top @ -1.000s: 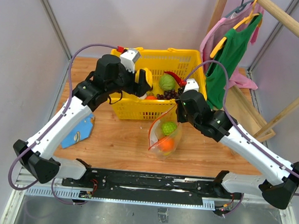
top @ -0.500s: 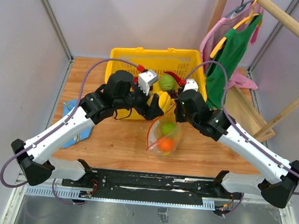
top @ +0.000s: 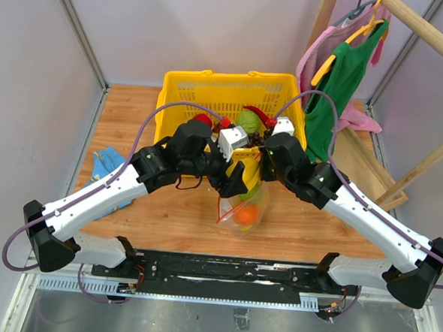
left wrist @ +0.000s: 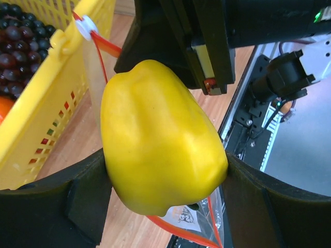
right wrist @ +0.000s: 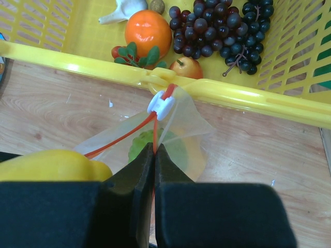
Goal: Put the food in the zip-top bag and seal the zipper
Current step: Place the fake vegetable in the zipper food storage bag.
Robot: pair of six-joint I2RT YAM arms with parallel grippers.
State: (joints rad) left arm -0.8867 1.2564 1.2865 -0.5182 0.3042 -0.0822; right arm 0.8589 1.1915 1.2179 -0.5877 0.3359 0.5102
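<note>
Held item: yellow bell pepper, gripped above the zip-top bag; bag edge pinched.
Left end effector: clasped around the pepper, one finger on each flank, carried over the mouth of the bag; right end effector: clenched on the zipper, just below its whitish end piece; the bag hangs from the right end effector, in front of the yellow basket; an orange and a green piece are seen inside the bag; grapes are kept in the basket.
</note>
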